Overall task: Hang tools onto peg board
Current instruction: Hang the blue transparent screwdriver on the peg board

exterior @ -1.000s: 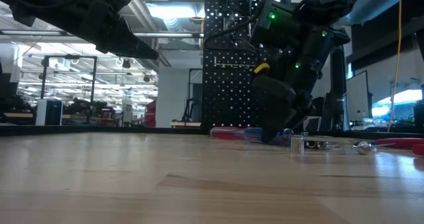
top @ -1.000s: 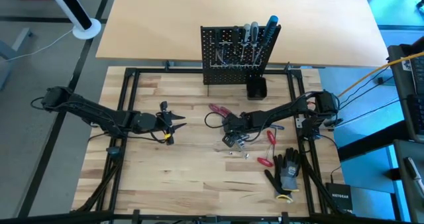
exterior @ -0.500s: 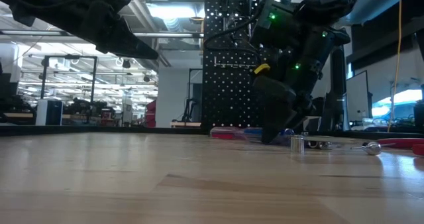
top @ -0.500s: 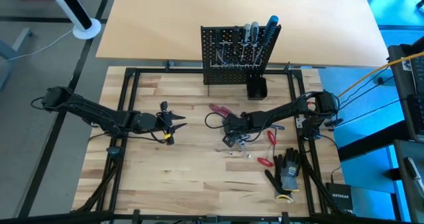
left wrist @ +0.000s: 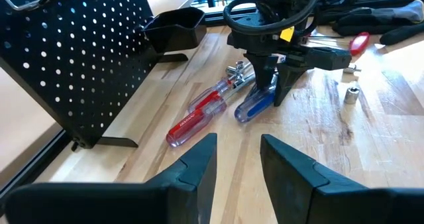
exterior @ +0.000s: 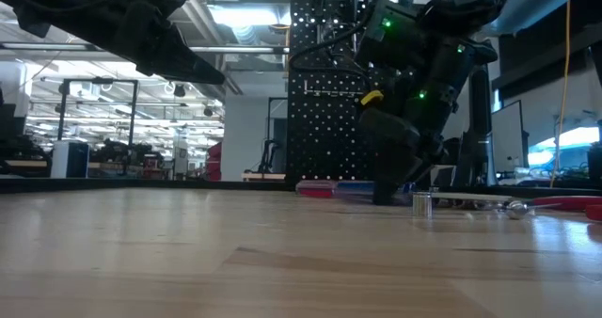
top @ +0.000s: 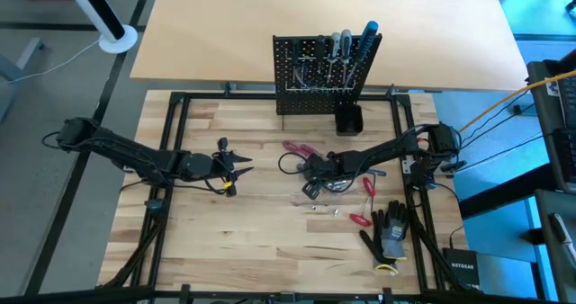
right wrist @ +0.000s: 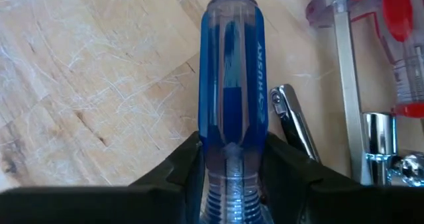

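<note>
Wooden table [top: 261, 241] under me, framed by dark rails, with the peg board [top: 310, 86] standing upright at its far edge, several tools already hanging on it and a small black cup [top: 348, 119] just beside its foot on my right-hand side. Most of the boards toward my left are bare. The loose tools are bunched near the middle and my right: red-handled screwdrivers [left wrist: 199, 114], a few small metal sockets [top: 324, 209], and black gloves [top: 390, 232] at the near right corner.

My right gripper [top: 317, 180] is down at the table in that cluster, fingers [right wrist: 182, 168] set on either side of the blue-handled screwdriver [right wrist: 232, 85] at the ribbed end of its handle and, as far as I can judge, clamped on it. The handle's long axis runs straight out from my palm, butt end away from me, and it lies flat on the wood. A red screwdriver sits just beside it, a chrome bit [right wrist: 295, 121] almost touching. I would lift straight up before turning, or the neighbours may drag along.

The board lies beyond this gripper, toward the far edge, with open wood between. My left gripper [top: 236, 167] waits well apart over bare table, fingers [left wrist: 189, 168] spread and empty, pointing at the cluster.
</note>
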